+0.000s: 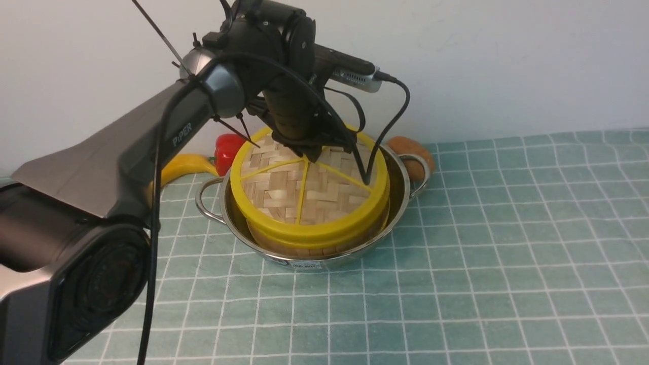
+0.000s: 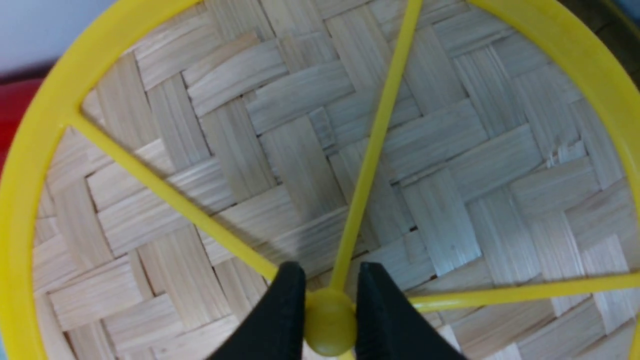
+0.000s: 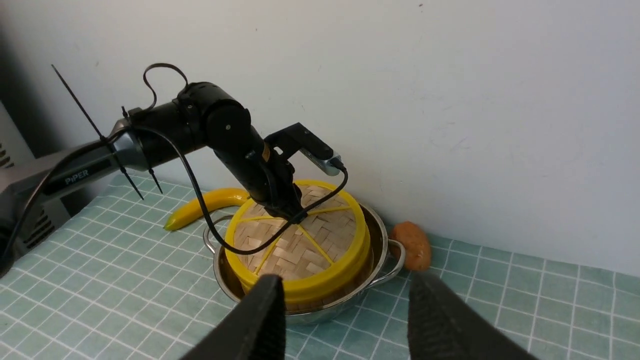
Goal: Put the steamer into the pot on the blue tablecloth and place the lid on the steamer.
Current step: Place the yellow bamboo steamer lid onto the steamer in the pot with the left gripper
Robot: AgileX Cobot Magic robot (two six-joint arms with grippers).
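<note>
Left claw (image 2: 330, 274) is clamping its black fingers (image 2: 285, 310) on the round yellow knob (image 2: 330, 322) of the lid (image 2: 280, 150), low in the wrist frame. I'm seeing that grip only there, since the front view is hiding it. My right claw (image 3: 345, 282) is hanging wide apart, empty, at its frame's bottom. Across the lower front view the blue tablecloth (image 1: 507, 228) is spreading its white grid. Centre-left, the steel pot (image 1: 400, 187) is sitting on it, loop handles (image 1: 205, 200) pointing left and right, holding the woven steamer (image 1: 299, 249). The flat lid is lying across its top.
</note>
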